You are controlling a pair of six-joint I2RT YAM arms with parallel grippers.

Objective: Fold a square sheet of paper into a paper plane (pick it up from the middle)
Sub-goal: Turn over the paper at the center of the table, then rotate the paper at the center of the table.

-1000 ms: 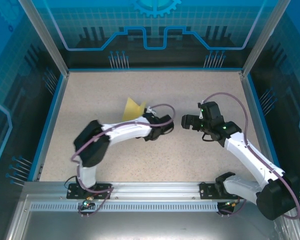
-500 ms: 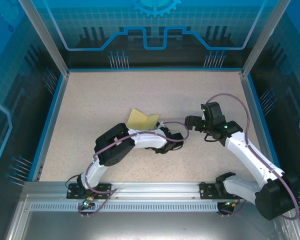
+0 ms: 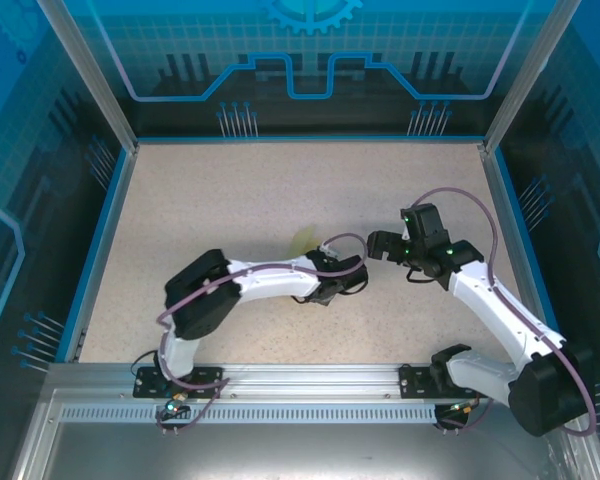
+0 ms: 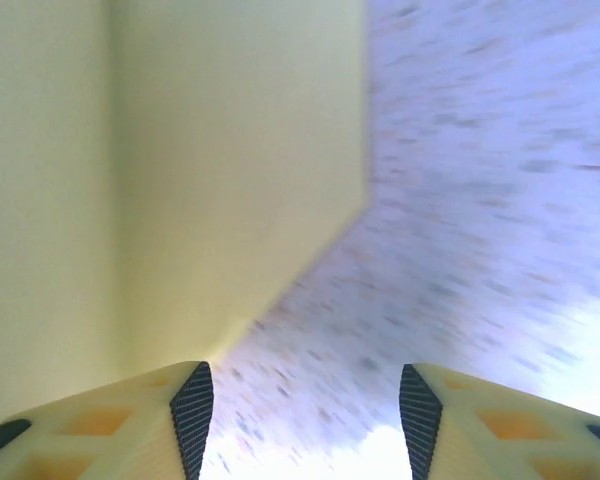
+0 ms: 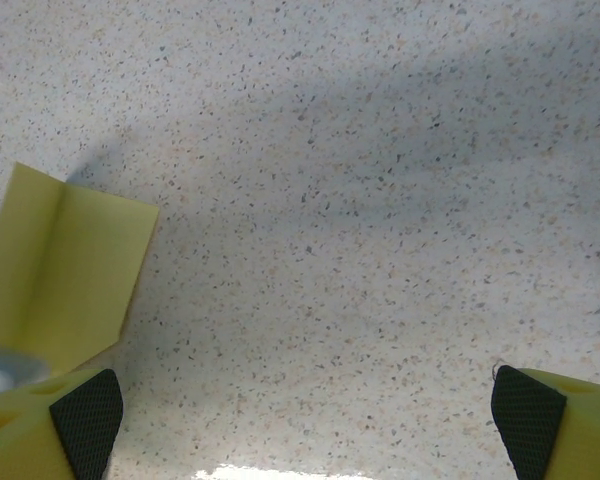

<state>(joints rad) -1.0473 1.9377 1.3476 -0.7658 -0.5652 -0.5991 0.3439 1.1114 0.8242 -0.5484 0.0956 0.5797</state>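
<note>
The square sheet of paper point(image 3: 302, 240) is yellow, folded with a sharp crease, and lies on the speckled table; my left arm covers most of it in the top view. In the left wrist view the sheet of paper point(image 4: 180, 150) takes up the left half, its lower edge beside my left finger. My left gripper point(image 4: 305, 420) point(image 3: 332, 278) is open, with bare table between the pads. My right gripper point(image 3: 378, 243) point(image 5: 305, 425) is wide open over bare table, just right of the sheet of paper point(image 5: 65, 270). The paper plane is out of view.
The speckled table point(image 3: 230, 190) is bounded by blue edging and clear enclosure walls with metal posts point(image 3: 90, 75). The two grippers are close together near the table's middle. Both arm bases sit on the metal rail point(image 3: 310, 380) at the near edge.
My left gripper has opened and let go of the paper after carrying it right and nearer. The paper now lies mostly under the left arm. The right gripper barely moved.
</note>
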